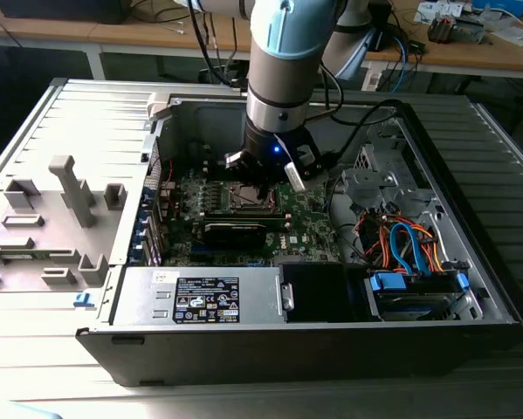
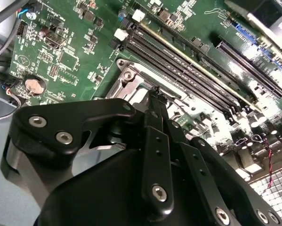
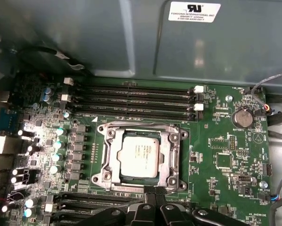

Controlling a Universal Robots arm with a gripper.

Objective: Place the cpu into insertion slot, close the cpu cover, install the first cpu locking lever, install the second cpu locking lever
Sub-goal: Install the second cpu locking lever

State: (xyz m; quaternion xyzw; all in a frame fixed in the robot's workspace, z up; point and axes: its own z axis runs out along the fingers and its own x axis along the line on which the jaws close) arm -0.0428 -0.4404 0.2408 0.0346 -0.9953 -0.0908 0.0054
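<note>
The black two-finger claw [image 3: 150, 192], fingertips pressed together and empty, hangs at the socket edge, with the pale grey-silver square cpu [image 3: 140, 155] seated just beyond its tips.

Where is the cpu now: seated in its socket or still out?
Seated. In the first wrist view the cpu lies flat inside the socket, with the cpu cover framing its edges.

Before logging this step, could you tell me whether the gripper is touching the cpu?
Apart: in the first wrist view, the cpu cover lies between gripper and cpu.
</note>
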